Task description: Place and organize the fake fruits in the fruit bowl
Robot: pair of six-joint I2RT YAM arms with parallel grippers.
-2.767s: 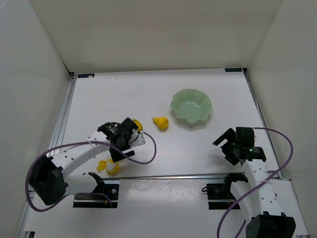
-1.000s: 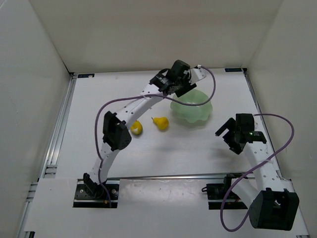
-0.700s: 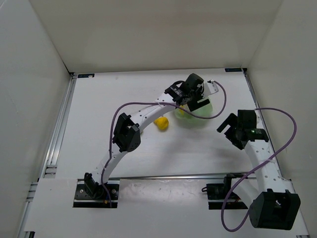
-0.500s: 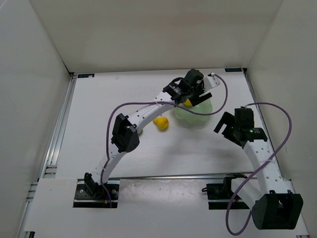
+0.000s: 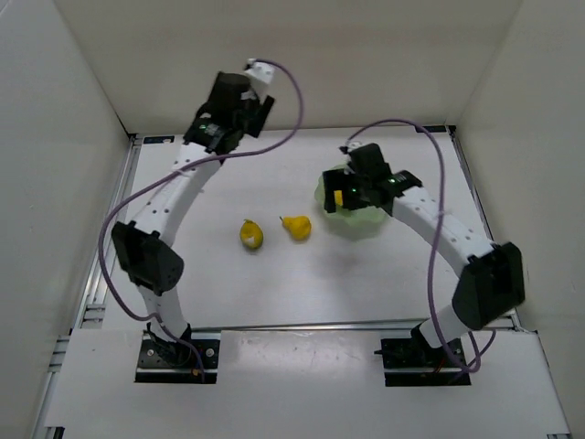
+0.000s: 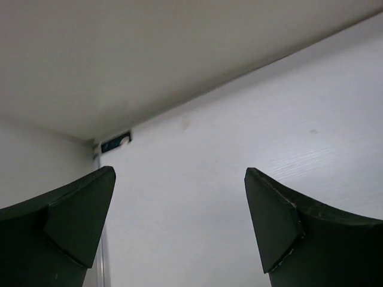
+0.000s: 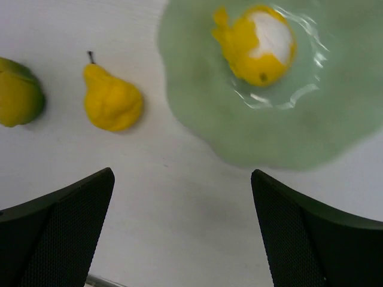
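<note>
The mint-green fruit bowl [image 7: 281, 113] holds the yellow fruit with white patches [image 7: 258, 43]. In the top view my right arm covers most of the bowl [image 5: 353, 224]. The pear-shaped fruit [image 5: 295, 226] lies on the table left of the bowl, and also shows in the right wrist view [image 7: 112, 103]. The lemon-like fruit [image 5: 251, 234] lies further left and shows in that view too [image 7: 18, 98]. My right gripper [image 7: 182, 230] is open and empty, hovering over the bowl's near-left rim [image 5: 364, 190]. My left gripper [image 6: 179, 230] is open and empty, raised near the back-left corner [image 5: 236, 99].
White walls close in the table on three sides. A metal rail [image 5: 117, 215] runs along the left edge. A small blue marker [image 6: 115, 143] sits at the back-left corner of the table.
My left arm has left the bowl and swung up to the back-left corner, empty. The white-patched fruit now lies in the bowl. My right arm has swung in over the bowl.
</note>
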